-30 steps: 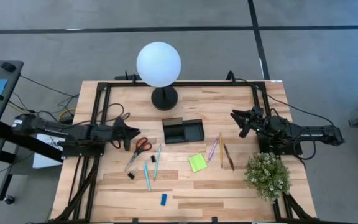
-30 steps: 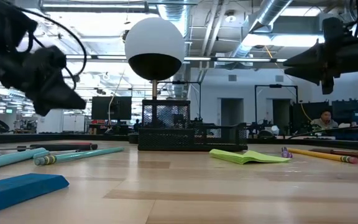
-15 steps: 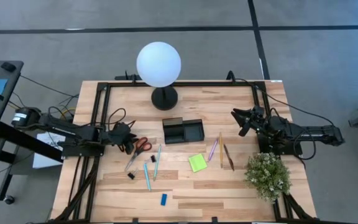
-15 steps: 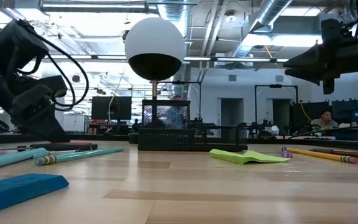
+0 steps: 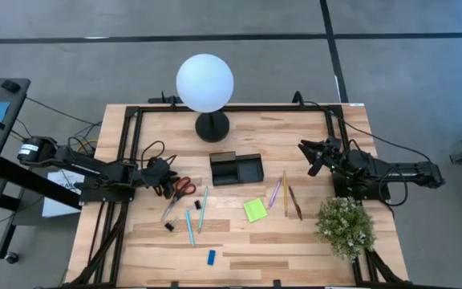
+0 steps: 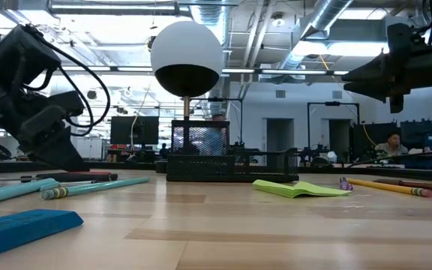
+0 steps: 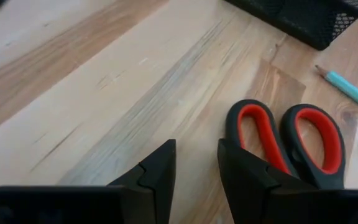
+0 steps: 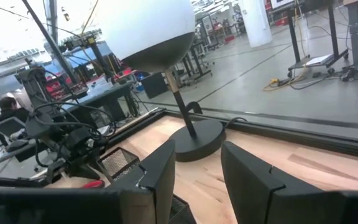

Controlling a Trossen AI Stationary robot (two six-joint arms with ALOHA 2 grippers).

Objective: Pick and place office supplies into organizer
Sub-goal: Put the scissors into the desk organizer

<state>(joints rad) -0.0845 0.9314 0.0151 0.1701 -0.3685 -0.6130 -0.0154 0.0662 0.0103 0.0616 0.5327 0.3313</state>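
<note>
No text, label, brand, number or sign can be read in any of the views. Nothing lying on the worktop shows legible print, and the screens and fittings in the room behind it are too far off to read.
</note>
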